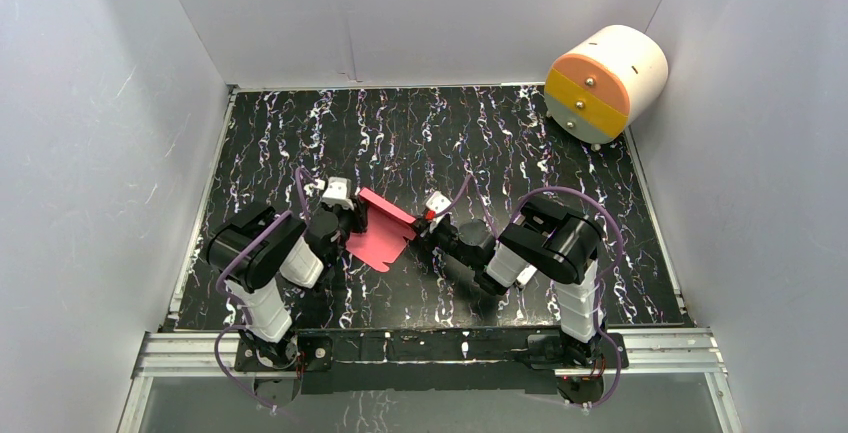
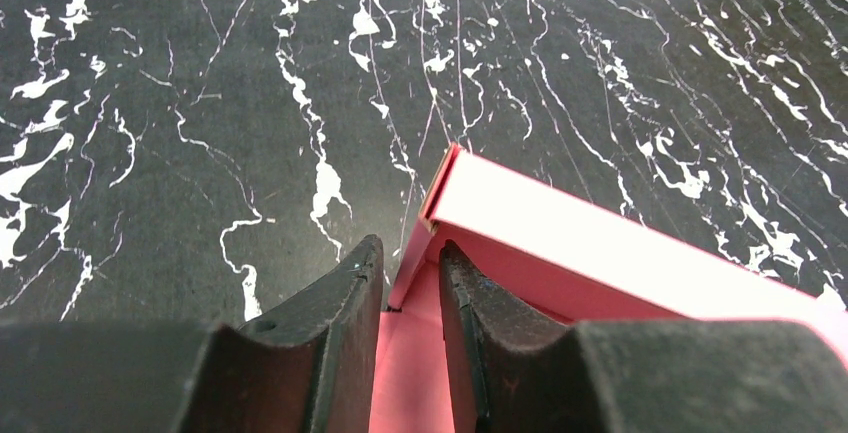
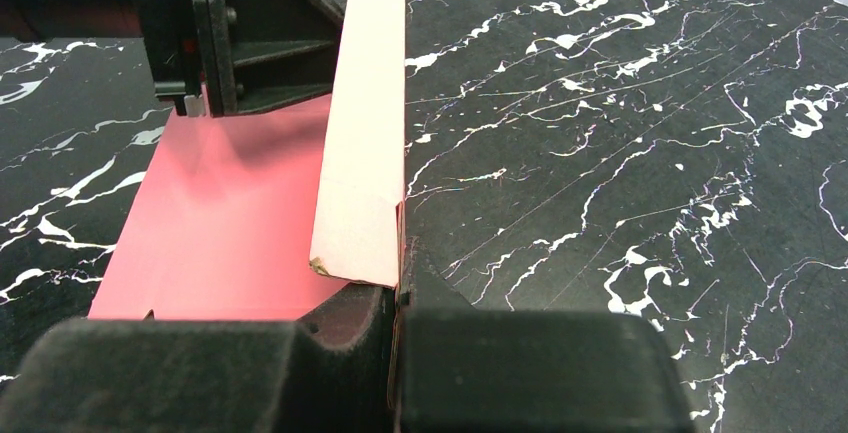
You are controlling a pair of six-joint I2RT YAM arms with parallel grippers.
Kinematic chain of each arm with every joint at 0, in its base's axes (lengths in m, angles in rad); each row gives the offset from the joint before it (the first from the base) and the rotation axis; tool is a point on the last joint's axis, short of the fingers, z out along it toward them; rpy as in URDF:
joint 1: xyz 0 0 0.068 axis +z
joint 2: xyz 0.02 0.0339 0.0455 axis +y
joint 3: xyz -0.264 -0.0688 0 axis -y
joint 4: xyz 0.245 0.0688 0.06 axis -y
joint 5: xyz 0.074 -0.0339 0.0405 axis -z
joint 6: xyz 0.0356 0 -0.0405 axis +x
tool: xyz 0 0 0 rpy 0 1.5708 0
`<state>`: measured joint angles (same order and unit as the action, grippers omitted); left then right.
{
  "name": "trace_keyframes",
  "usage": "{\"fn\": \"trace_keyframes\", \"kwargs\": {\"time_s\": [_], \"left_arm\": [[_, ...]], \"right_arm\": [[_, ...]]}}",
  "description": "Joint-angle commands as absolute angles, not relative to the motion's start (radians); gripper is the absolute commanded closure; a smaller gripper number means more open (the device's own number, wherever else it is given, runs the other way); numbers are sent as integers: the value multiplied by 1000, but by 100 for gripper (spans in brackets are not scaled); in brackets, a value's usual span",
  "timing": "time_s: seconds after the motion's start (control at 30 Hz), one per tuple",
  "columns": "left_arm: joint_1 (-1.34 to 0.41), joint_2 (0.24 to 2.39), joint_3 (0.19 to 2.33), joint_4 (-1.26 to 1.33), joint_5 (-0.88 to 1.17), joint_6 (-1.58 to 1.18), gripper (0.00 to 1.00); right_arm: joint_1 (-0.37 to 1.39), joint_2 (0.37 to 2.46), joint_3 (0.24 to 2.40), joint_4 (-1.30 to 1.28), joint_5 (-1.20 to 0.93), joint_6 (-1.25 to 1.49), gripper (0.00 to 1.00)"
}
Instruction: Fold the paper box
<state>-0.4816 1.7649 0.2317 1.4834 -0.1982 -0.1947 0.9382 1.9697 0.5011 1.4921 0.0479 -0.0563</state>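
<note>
The black marbled table (image 1: 520, 153) carries the paper box (image 1: 380, 238) between your two arms, with one long wall standing up. Your left gripper (image 2: 410, 258) is still part open around the card at one end of this wall, and your right gripper (image 3: 398, 288) pinches the other end. The card looks light, thin and easy to crease, so hold it gently, near the fold lines.

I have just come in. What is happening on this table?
Two robot arms are folding a pink-red paper box. The right gripper pinches one end of a long flap that stands up from the sheet, and the left gripper is still part open at the other end. The rest of the sheet lies flat on the table, so the box is only partly folded.
</note>
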Motion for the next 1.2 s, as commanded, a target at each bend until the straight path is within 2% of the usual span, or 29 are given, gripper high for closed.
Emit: {"fn": "trace_keyframes", "kwargs": {"time_s": [0.0,0.17,0.47,0.57,0.8,1.0,1.17], "left_arm": [[-460,1759,263,1607,-143,-195,74],[-451,1781,279,1615,-133,-194,79],[-451,1803,295,1623,-130,-165,100],[-457,1813,303,1624,-160,-149,100],[-562,1832,324,1618,-443,-56,100],[-584,1830,332,1587,-618,-134,100],[-598,1802,380,1444,-765,-197,100]], "right_arm": [[946,1972,508,1552,27,-67,94],[946,1971,509,1551,20,-67,94],[946,1975,513,1545,10,-62,94],[946,1981,517,1545,8,-56,94],[947,1982,515,1546,11,-45,95],[948,1980,503,1560,38,-42,95],[947,1986,502,1570,36,-42,95]]}}
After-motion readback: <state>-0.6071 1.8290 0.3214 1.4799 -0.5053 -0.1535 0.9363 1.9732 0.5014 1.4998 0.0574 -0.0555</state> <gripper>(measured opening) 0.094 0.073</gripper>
